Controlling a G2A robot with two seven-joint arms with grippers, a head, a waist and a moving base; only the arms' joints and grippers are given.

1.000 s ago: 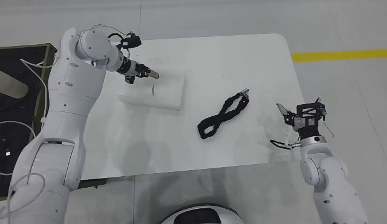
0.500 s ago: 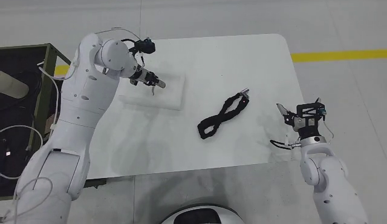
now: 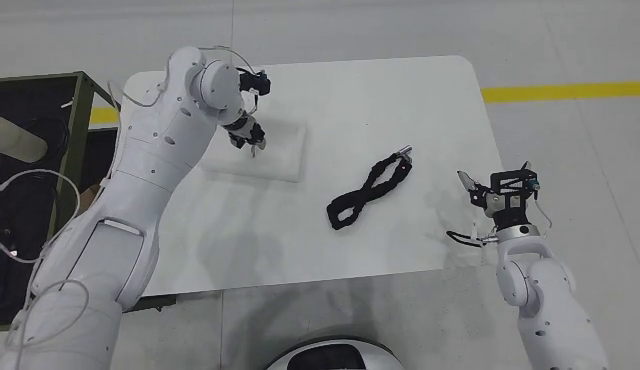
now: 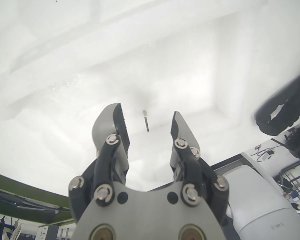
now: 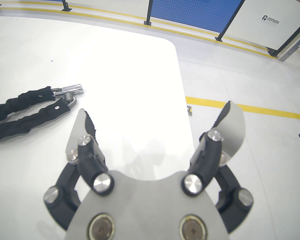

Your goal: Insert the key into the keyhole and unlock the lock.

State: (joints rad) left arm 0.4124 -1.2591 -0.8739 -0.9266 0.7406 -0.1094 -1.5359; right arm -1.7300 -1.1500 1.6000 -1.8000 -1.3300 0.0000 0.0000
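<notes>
A small metal key [image 4: 146, 122] lies on a white foam pad [image 3: 285, 157] at the table's left. My left gripper [image 4: 147, 111] hangs open just above it, one finger on each side, not touching it; from above this gripper [image 3: 253, 140] points down at the pad. A black fabric-covered chain lock [image 3: 368, 192] lies in a twisted loop mid-table, its metal lock head [image 5: 70, 92] at the far end. My right gripper [image 5: 157, 108] stands open and holds nothing at the table's right edge [image 3: 480, 215], apart from the chain.
The white table [image 3: 400, 100] has rounded corners. A dark green cart [image 3: 40, 120] stands off its left side. An end of the chain [image 4: 282, 111] shows beside the pad. Bare tabletop lies between the chain and my right gripper.
My left arm moved a little lower over the foam pad and turned its gripper to point more steeply down over the key. The right arm and chain have not moved.
</notes>
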